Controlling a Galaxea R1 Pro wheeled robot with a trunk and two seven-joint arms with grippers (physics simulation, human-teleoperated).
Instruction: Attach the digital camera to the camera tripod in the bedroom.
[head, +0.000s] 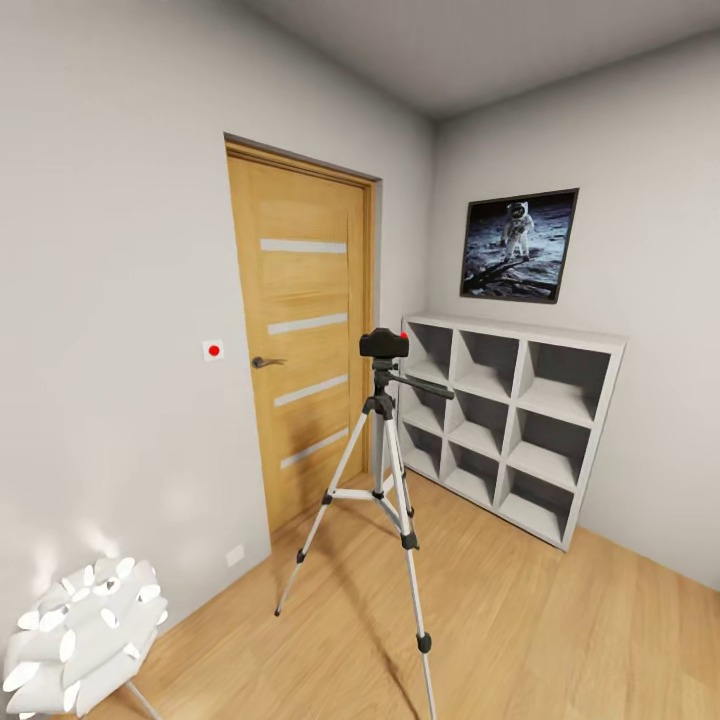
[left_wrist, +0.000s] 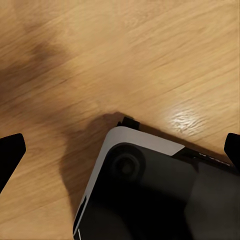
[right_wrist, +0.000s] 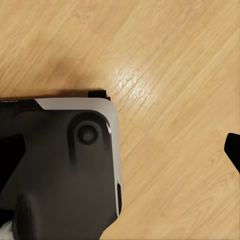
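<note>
Bedroom floor bears the camera tripod (head: 383, 480) with digital camera (head: 384, 344) before the shelf (head: 515, 425); both claws gape, empty.

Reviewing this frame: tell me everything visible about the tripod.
The tripod stands upright on the wood floor, before the door and beside the white shelf. Three silver telescoping legs are spread wide, with black joints and feet and thin braces to the centre column. Its black head carries a long pan handle pointing toward the shelf. The camera, black with a red spot, sits on top of the head. Nothing else touches it.
</note>
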